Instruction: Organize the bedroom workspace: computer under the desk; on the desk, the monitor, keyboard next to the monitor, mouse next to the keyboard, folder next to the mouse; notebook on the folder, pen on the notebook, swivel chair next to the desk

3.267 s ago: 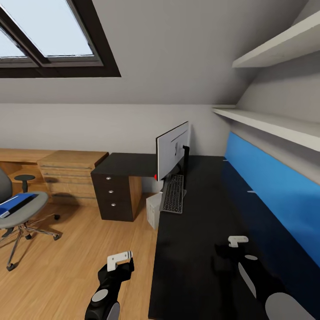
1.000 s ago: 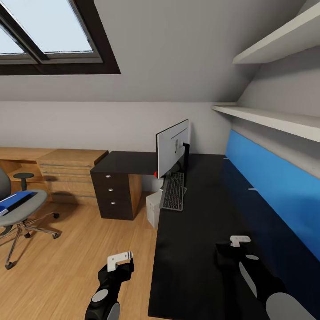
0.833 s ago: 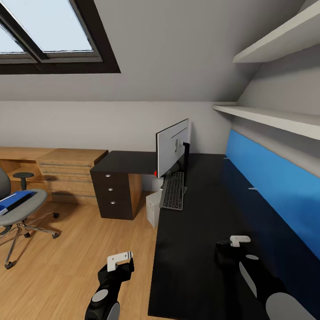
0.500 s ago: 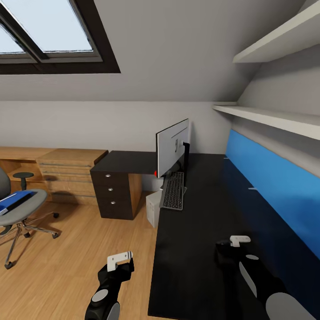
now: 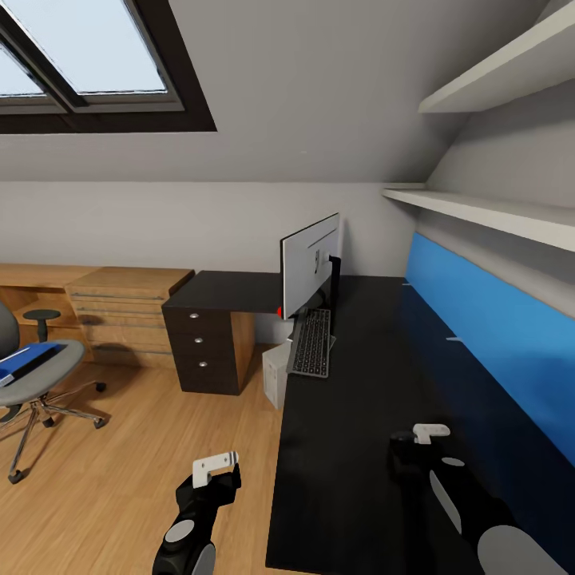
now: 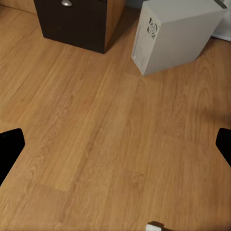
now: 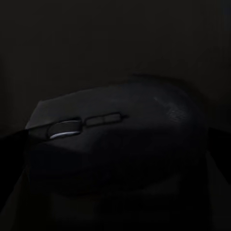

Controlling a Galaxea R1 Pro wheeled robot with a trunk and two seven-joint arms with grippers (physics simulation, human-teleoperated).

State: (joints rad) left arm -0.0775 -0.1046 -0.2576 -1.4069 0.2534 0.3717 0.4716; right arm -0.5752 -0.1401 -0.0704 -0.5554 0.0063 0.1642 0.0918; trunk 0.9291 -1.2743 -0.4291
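Note:
The black mouse [image 7: 120, 139] looms close in the right wrist view, and my right gripper [image 5: 402, 455] is shut on it, low over the near part of the black desk [image 5: 359, 447]. Farther along the desk stands the monitor [image 5: 310, 267], its silver back facing me, with the keyboard [image 5: 311, 343] lying beside its stand. The grey-white computer [image 5: 275, 375] [image 6: 175, 33] sits on the floor at the desk's edge. At far left is the swivel chair [image 5: 36, 379], carrying the blue folder [image 5: 17, 365] with the dark notebook [image 5: 38, 360] on it. My left gripper [image 5: 217, 481] hangs open over the floor.
A dark drawer unit [image 5: 204, 347] with round knobs closes the desk's far left end, and light oak drawers [image 5: 128, 307] stand beyond it. A blue back panel [image 5: 487, 343] and white shelves [image 5: 479, 212] line the right side. Wood floor [image 5: 120, 479] lies between chair and desk.
The whole picture shifted slightly between the oldest frame and one second ago, so the camera moved. Over the last second nothing has visibly changed.

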